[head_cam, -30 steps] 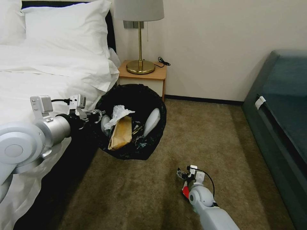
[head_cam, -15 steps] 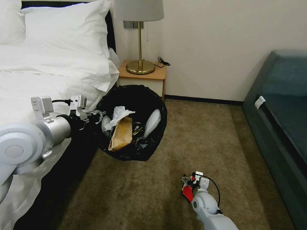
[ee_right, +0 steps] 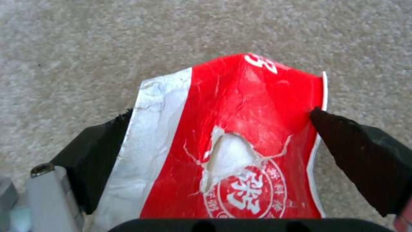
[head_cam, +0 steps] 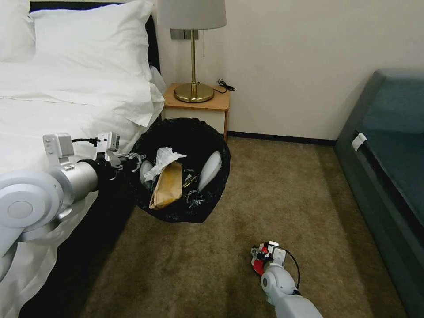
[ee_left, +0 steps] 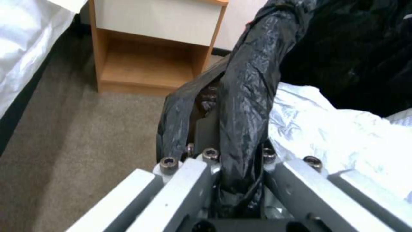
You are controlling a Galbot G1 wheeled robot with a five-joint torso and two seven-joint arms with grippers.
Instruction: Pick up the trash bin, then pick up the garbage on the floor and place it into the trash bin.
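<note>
The trash bin (head_cam: 185,213), lined with a black bag, hangs tilted just off the floor beside the bed. My left gripper (head_cam: 134,161) is shut on its rim; in the left wrist view the black bag rim (ee_left: 247,83) runs between the fingers of my left gripper (ee_left: 231,158). Inside the bin lie a brown paper bag (head_cam: 167,185), a white tissue (head_cam: 165,155) and a white slipper (head_cam: 210,168). A red packet (head_cam: 256,266) lies on the carpet, and my right gripper (head_cam: 259,255) is down on it. In the right wrist view the black fingers (ee_right: 356,151) press both edges of the bowed packet (ee_right: 257,106).
The white bed (head_cam: 66,101) fills the left side. A wooden nightstand (head_cam: 207,106) with a brass lamp (head_cam: 193,90) stands behind the bin. A dark teal sofa (head_cam: 388,150) lines the right. Open beige carpet (head_cam: 287,185) lies between bin and sofa.
My right gripper drew back toward me and sank onto the red packet, its fingers now against the packet's edges. The left arm and bin stayed put.
</note>
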